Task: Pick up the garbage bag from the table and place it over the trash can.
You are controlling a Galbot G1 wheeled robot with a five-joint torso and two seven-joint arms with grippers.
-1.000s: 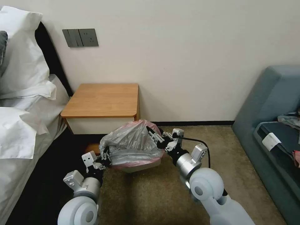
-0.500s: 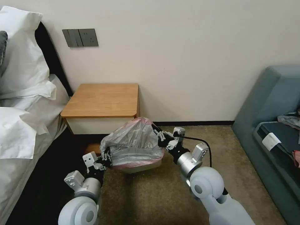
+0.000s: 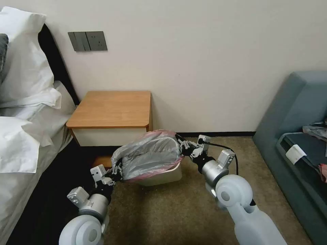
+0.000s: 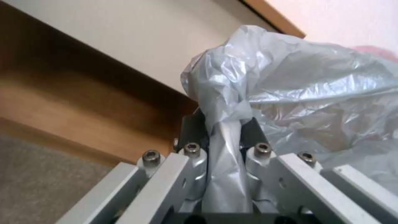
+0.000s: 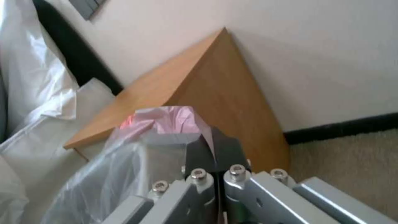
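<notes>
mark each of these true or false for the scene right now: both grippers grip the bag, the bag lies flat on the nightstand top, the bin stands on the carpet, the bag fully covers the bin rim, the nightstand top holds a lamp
1. Both the left gripper and the right gripper are shut on the garbage bag. True.
2. The bag lies flat on the table. False: it is stretched between the grippers, off the table.
3. The trash can stands on the carpet. True.
4. The bag fully covers the can's rim. False: the can's right corner shows bare beneath the bag.
5. A lamp stands on the table. False: no lamp is there.
</notes>
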